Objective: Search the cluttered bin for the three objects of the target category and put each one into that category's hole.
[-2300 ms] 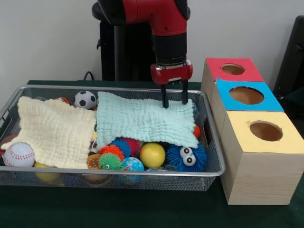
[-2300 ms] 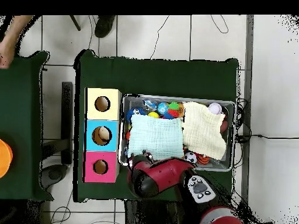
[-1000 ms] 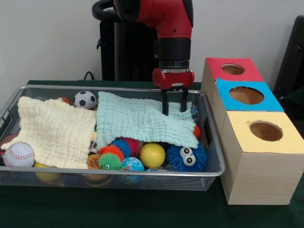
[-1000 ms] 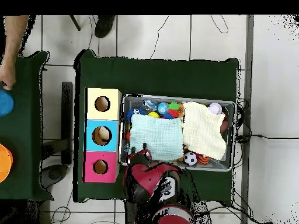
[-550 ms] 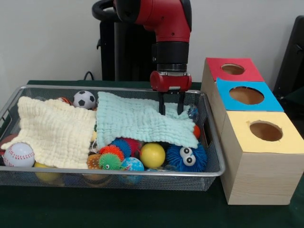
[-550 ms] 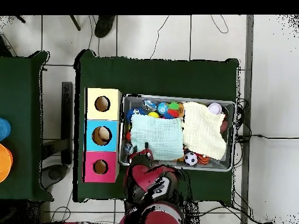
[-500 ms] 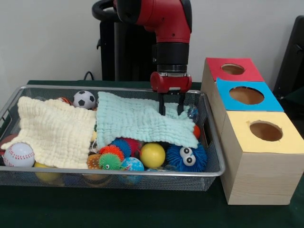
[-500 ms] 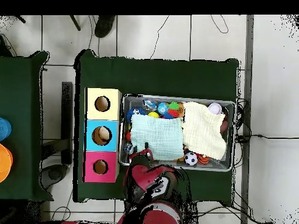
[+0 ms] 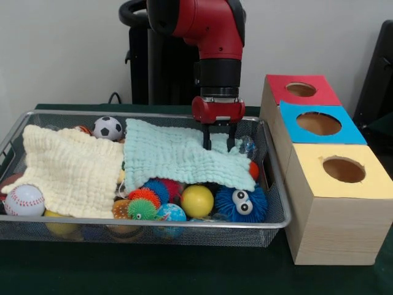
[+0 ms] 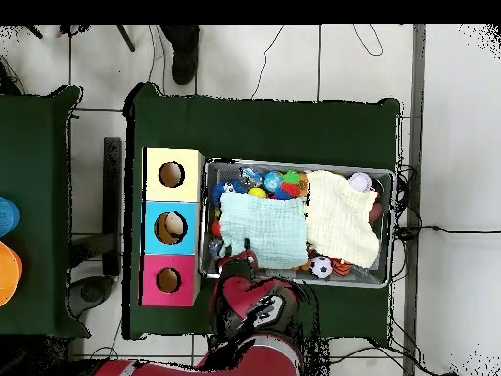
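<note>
Lying across the wire bin (image 9: 273,184) from the left: a baseball (image 9: 24,200), a cream cloth (image 9: 70,169), a soccer ball (image 9: 108,128), then a mint cloth (image 9: 178,153) hiding much of the toy pile, with the three coloured boxes (image 9: 328,178) waiting at the right on the bench (image 9: 184,270). Pressing into the mint cloth's far right corner with the gripper (image 9: 218,141), fingers (image 9: 207,139) fully open and holding nothing. Judging it best: pinching only cloth, lifting gently, peeling leftward without snagging mesh, uncovering targets whose category cannot be told.

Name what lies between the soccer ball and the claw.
In the front view, the mint cloth spans the stretch from the soccer ball to the claw.
</note>
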Robot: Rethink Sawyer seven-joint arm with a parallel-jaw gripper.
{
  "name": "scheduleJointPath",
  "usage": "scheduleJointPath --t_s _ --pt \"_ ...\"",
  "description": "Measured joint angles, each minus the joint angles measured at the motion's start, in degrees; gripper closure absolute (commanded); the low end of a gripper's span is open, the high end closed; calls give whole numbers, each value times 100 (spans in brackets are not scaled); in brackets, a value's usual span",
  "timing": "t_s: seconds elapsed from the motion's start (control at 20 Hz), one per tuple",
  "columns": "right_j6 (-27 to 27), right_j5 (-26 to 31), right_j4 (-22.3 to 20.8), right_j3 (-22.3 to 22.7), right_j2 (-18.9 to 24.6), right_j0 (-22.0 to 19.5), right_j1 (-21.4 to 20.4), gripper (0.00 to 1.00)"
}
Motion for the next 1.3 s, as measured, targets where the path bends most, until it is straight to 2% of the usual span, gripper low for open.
scheduleJointPath --t_s 0.35,0.4,1.1,1.25,1.3 --pt "0 -32 -1 -1 14 -98 17 0" --pt "0 -32 0 -1 23 -123 18 100" --pt "0 -50 -13 -63 57 -219 -8 100" --pt "0 56 -94 -55 164 -319 -80 100" --pt "0 252 -157 -21 305 -447 -203 100"
